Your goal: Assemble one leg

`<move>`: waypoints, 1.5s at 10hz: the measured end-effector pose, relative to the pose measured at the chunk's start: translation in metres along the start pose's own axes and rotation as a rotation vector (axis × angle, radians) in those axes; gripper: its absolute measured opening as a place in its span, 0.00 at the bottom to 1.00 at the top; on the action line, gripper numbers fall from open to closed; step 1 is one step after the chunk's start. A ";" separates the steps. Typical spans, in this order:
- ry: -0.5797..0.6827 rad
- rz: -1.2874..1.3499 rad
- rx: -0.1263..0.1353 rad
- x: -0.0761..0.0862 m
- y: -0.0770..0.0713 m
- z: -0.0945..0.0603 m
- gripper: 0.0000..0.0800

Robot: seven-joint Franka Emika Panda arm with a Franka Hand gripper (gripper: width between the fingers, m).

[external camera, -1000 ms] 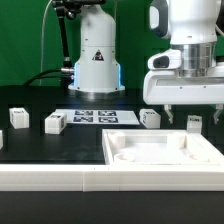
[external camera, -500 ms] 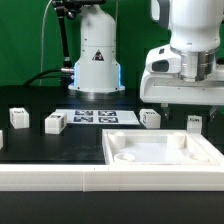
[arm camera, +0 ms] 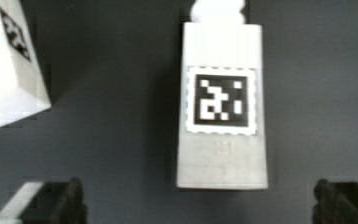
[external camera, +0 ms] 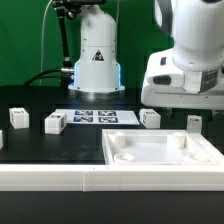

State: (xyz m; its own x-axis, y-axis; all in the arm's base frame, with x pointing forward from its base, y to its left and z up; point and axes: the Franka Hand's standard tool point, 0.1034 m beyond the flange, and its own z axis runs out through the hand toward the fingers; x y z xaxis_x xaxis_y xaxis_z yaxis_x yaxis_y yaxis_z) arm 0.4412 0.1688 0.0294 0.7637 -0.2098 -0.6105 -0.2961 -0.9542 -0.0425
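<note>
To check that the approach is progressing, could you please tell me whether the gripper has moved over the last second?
Yes. The gripper has tilted nearly in place, about as far as before from the fixed marker board.

The white arm hangs at two o'clock in the exterior view, its wrist tilted and the broad hand pointing down at a slant. In the wrist view its two dark fingertips stand wide apart, gripping nothing

Arm hangs at exterior view's right; four legs (small tagged blocks) across table, marker board between, panel in front.
</note>
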 end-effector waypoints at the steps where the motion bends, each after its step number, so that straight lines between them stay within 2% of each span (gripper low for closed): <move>1: -0.027 0.005 -0.001 0.004 0.001 0.004 0.81; 3: -0.146 0.013 -0.020 0.003 0.003 0.016 0.81; 4: -0.165 0.016 -0.024 0.006 0.001 0.021 0.81; 6: -0.166 0.034 -0.037 0.002 -0.005 0.029 0.81; 8: -0.166 0.036 -0.038 0.001 -0.006 0.030 0.81; 10: -0.165 0.036 -0.037 0.002 -0.006 0.029 0.49; 11: -0.164 0.036 -0.037 0.002 -0.006 0.029 0.36; 15: -0.164 0.036 -0.037 0.002 -0.006 0.029 0.36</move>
State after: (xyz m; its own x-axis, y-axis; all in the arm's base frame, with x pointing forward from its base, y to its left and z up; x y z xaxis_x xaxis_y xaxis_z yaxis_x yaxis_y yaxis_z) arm 0.4277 0.1804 0.0054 0.6481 -0.2092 -0.7323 -0.2981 -0.9545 0.0089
